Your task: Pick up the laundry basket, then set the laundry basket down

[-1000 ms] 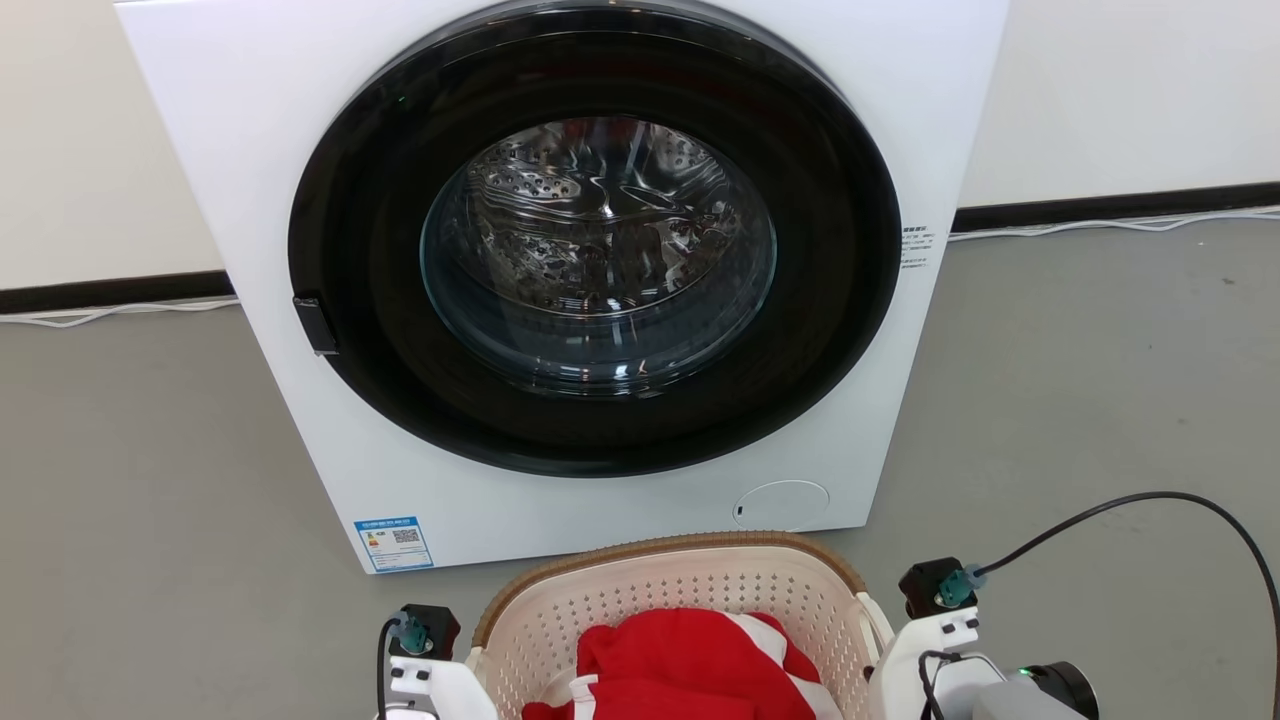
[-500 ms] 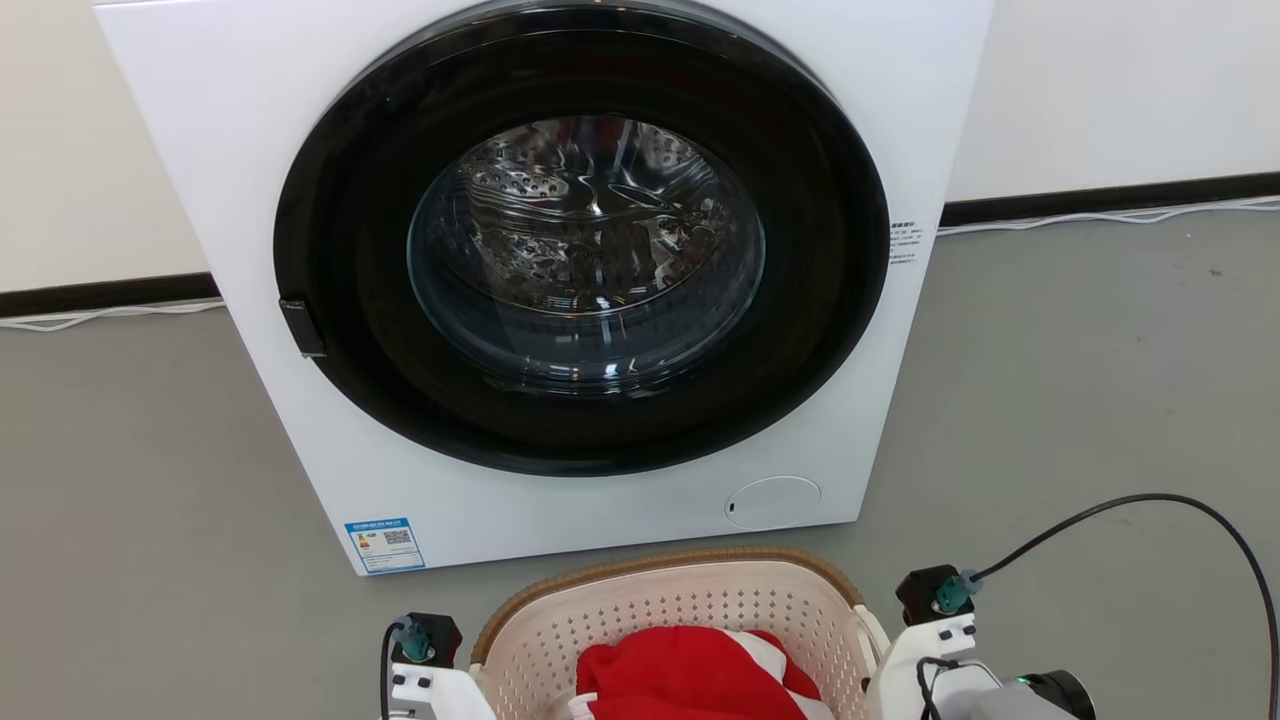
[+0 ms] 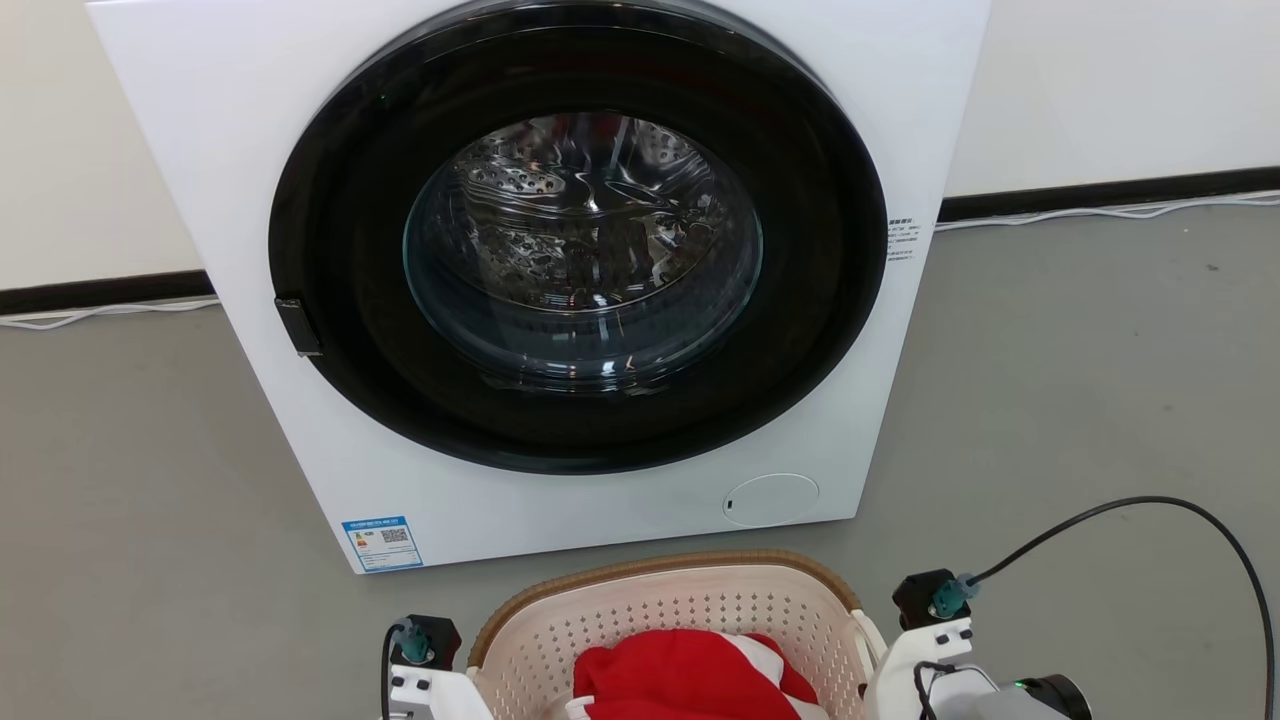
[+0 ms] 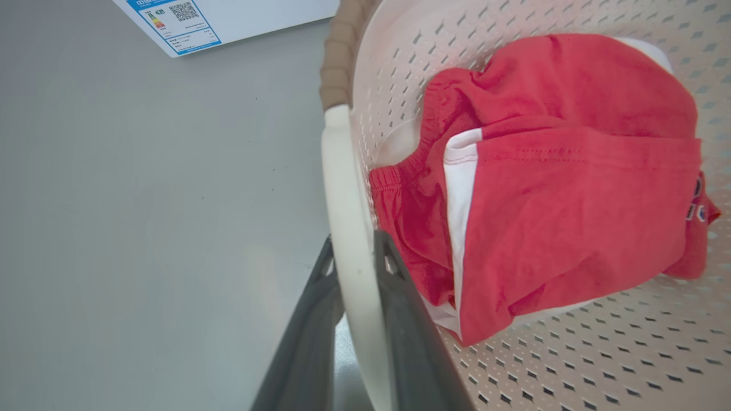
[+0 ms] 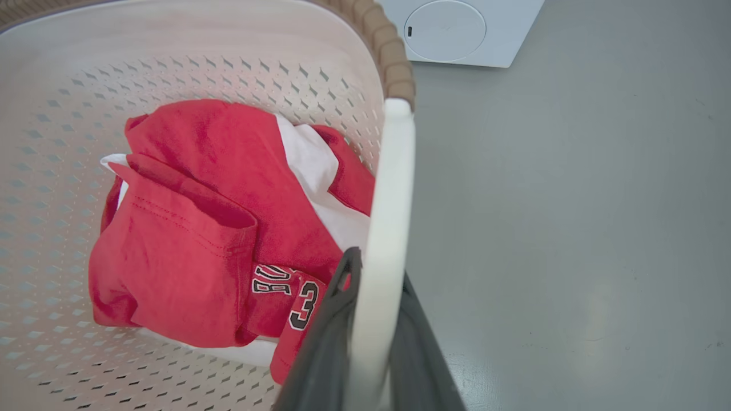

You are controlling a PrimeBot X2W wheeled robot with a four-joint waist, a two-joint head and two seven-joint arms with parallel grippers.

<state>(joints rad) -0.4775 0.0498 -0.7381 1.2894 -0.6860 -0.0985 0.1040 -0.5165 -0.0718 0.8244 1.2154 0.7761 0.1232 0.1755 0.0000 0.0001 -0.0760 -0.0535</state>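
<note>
Because the left claw point(image 4: 355, 245) and right claw point(image 5: 380, 268) each pinch shut on only a thin white loop handle point(image 4: 345, 182), the laundry basket point(image 3: 660, 572), just in front of the washing machine point(image 3: 250, 150), could tilt if one arm leads. That would likely spill the red garment point(image 4: 571, 188). I cannot tell whether the basket touches the floor point(image 3: 1080, 380).

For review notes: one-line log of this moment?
left gripper: shut on left handle of laundry basket | right gripper: shut on right handle | load: red garment | ahead: washing machine
</note>
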